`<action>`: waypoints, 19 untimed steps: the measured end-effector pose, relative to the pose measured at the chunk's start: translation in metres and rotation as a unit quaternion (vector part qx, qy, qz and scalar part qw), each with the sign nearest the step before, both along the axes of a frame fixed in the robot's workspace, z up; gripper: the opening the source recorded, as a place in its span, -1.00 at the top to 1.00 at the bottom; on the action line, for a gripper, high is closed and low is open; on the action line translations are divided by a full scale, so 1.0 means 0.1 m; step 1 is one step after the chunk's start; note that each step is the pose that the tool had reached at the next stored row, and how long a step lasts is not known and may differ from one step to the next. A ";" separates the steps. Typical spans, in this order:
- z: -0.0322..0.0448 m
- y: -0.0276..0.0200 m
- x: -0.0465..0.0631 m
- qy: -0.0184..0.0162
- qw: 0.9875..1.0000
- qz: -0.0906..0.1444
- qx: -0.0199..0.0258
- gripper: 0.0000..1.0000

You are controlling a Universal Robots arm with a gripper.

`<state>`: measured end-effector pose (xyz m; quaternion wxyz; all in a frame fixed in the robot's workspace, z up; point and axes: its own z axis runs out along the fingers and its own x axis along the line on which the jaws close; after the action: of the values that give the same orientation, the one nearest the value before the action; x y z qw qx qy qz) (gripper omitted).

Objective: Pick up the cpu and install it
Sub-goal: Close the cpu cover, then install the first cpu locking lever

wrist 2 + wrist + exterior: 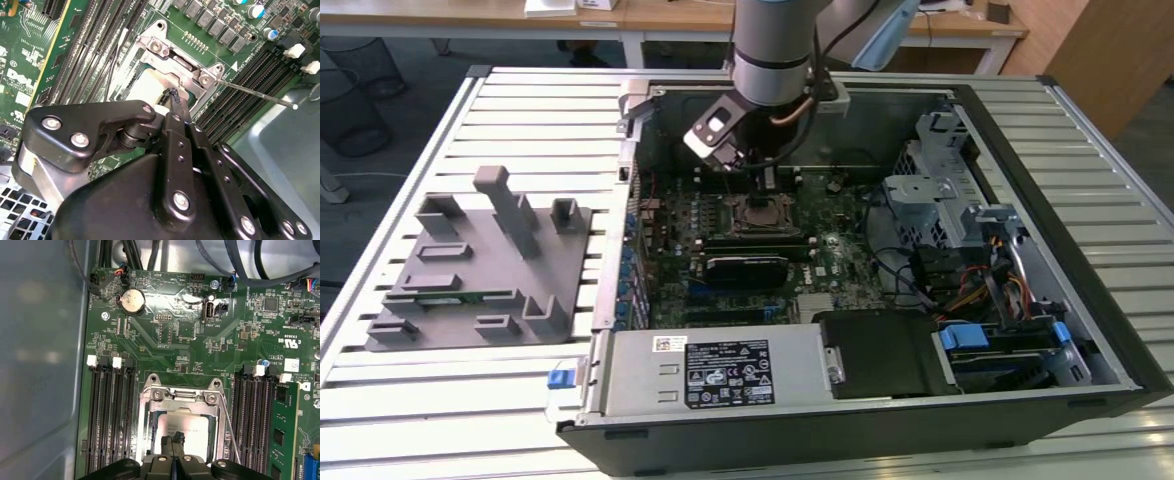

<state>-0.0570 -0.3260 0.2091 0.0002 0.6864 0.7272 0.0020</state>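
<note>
1 gripper (172,442), down inside the open computer case (854,440) on the slatted tabletop (400,420). Its fingers are pressed together with nothing between them, tips right over the socket.

The cpu (187,432) is out of the grasp. It lies flat inside the metal socket frame (182,397) on the motherboard (175,340), silvery top up. In the first wrist view the closed tips sit on or just above the lid, near 1 edge. I can't tell contact from a hair of clearance at this angle.

My read: the pick and carry are done, and this is seating or checking the chip.

To do this step well:
- Press straight down and lightly. A sideways drag could shift the chip on the contacts below.
- Better to bear nearer the lid's centre than its edge, so it doesn't rock.
- All 4 sides look parallel to the frame opening. Confirm no corner rides high.
- The retention lever (255,92) sticks out loose over the memory slots (107,415), just beside the frame. Keep the fingers clear of it.

The grey parts holder (467,270) sits well apart on the tabletop, on the exterior view's left.
</note>
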 end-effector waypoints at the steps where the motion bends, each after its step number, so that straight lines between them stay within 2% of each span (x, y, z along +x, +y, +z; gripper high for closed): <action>1: 0.009 0.000 0.00 0.000 1.000 0.000 0.000 0.79; 19: 0.141 0.000 0.00 0.000 1.000 0.000 0.000 0.79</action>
<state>-0.0570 -0.3260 0.2231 0.0002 0.6864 0.7272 0.0020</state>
